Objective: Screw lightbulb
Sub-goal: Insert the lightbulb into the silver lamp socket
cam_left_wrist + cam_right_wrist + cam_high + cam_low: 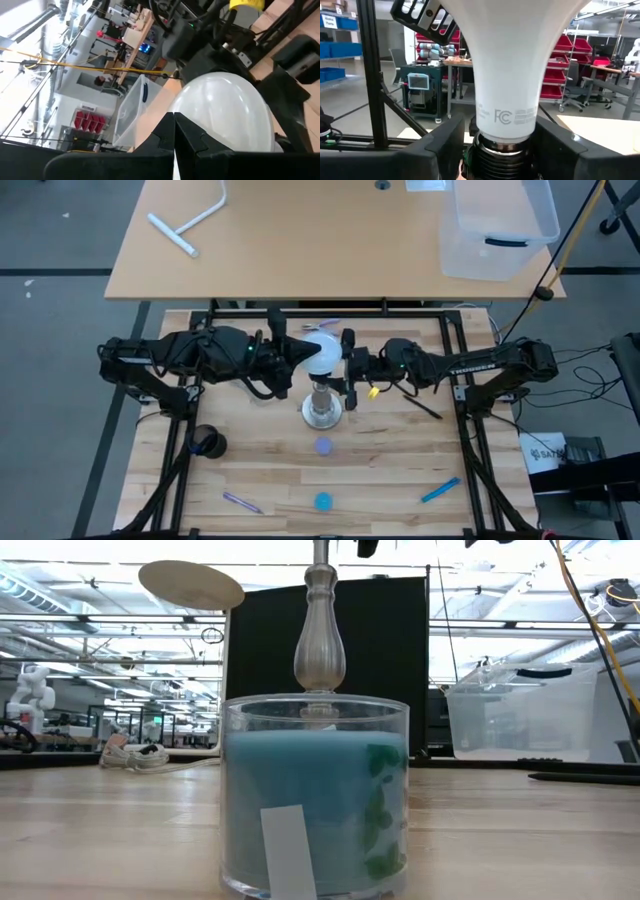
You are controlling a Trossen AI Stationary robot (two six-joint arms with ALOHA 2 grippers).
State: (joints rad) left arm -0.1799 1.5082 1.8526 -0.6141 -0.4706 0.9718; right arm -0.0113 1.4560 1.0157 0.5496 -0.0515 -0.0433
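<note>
The white frosted lightbulb stands upright on top of the silvery socket stand, at the middle of the table. In the right wrist view its screw base sits below the white neck. My left gripper comes in from the table's left, shut, with its tips at the globe. My right gripper comes in level from the right. It is open, with one finger on each side of the neck and base and a narrow gap to each. My left gripper has its shut fingertips over the top of the bulb's globe. It comes from the table's left, slanting slightly down. The bulb stays upright on the stand.
A glass jar with a blue candle fills the front of the low view, and the stand's post rises behind it. A black cup, a blue pen, a purple pen and a black pen lie around. A clear bin stands on the far table.
</note>
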